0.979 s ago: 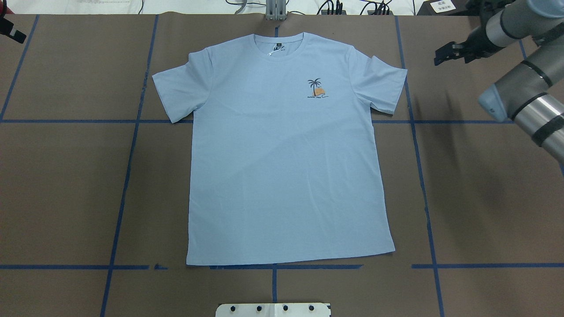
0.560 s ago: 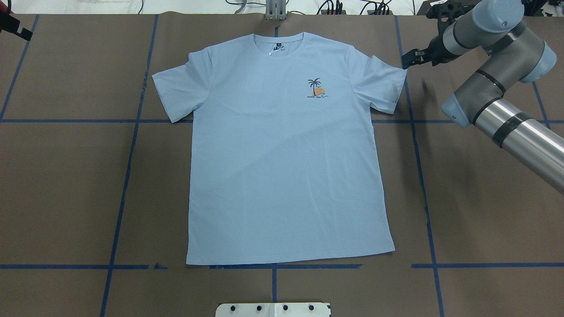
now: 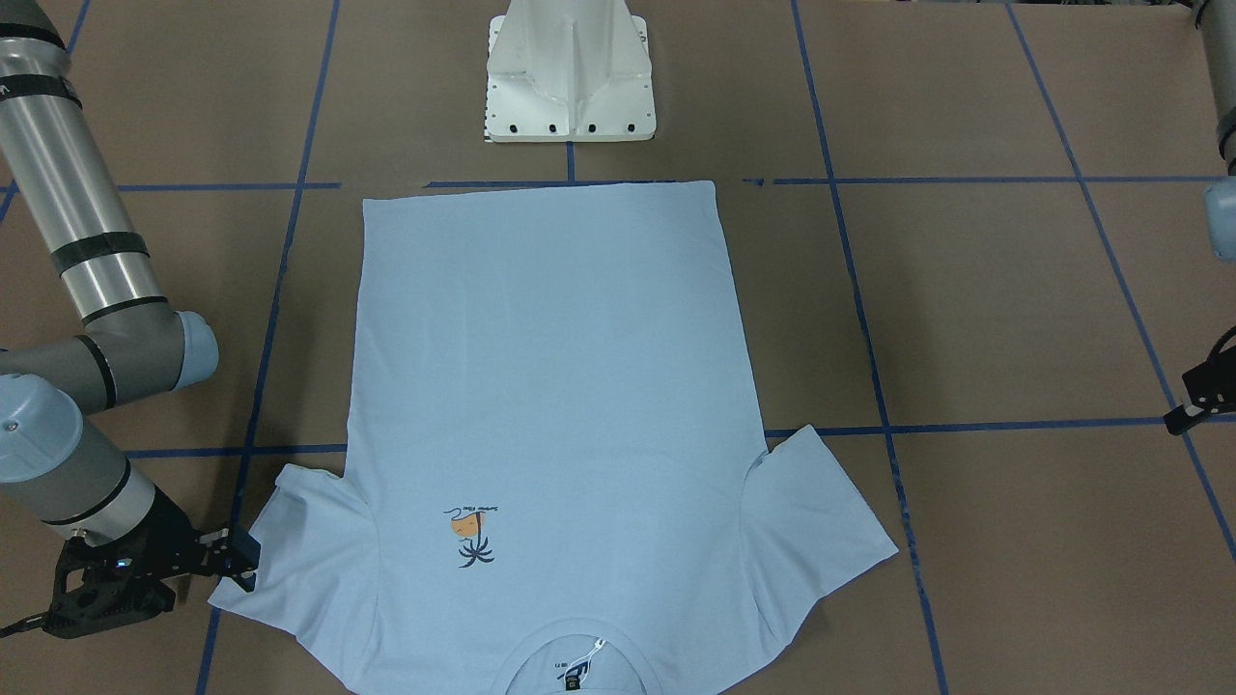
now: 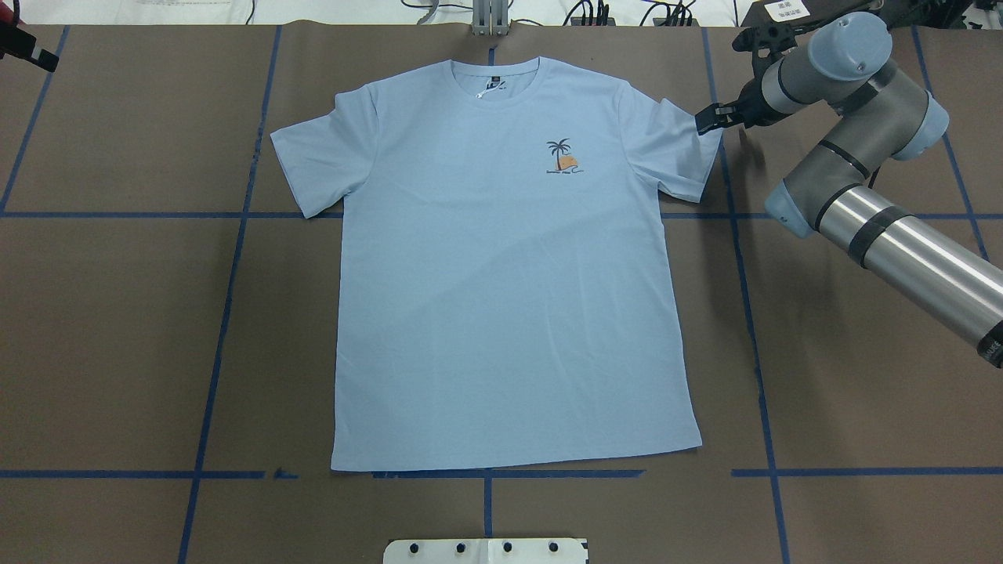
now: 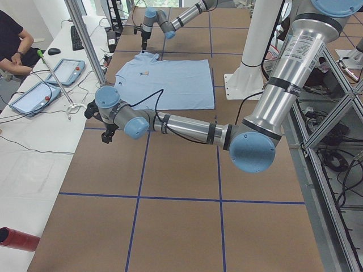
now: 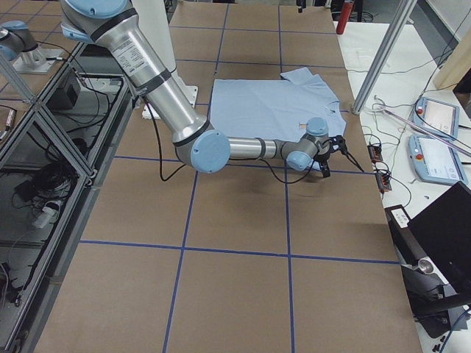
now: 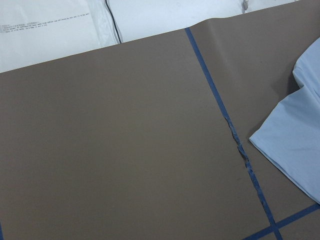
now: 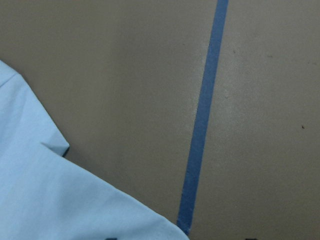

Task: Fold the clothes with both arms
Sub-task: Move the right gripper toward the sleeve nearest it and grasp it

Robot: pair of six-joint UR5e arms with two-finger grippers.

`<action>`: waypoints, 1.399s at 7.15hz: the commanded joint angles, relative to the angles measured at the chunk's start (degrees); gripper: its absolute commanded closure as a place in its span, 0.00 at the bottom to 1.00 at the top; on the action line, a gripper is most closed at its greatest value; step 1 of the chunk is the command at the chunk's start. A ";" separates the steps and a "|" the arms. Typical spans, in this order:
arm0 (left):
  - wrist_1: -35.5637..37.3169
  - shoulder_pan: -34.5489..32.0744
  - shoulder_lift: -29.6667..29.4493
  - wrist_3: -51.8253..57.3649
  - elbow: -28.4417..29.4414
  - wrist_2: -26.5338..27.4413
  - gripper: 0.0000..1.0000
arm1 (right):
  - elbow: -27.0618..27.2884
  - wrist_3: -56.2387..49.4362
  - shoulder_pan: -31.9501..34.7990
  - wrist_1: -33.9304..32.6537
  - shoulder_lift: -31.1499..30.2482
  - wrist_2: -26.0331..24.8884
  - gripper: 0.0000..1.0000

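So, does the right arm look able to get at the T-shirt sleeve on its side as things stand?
Probably yes. The right end effector sits at the outer corner of that sleeve of the T-shirt, which lies flat on the table with nothing between them.

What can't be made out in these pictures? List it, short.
- Left hand: cut off by the frame edge in the front-facing and overhead views; jaws unreadable.
- Right hand: contact with the T-shirt sleeve unclear; too small overhead and front-facing.
- Neck label text: too small in every view.
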 commanded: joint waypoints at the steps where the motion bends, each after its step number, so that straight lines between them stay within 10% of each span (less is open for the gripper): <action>1: -0.03 0.00 -0.25 -0.01 0.00 0.00 0.00 | -0.33 0.09 -0.21 0.06 -0.04 0.04 0.31; 5: -0.03 -0.08 0.02 0.07 0.00 0.09 0.00 | -0.16 0.96 -0.12 -0.37 0.40 0.31 1.00; 10: -0.12 -0.08 0.02 0.08 0.00 0.26 0.00 | 6.65 8.40 -0.20 -3.71 1.55 1.27 1.00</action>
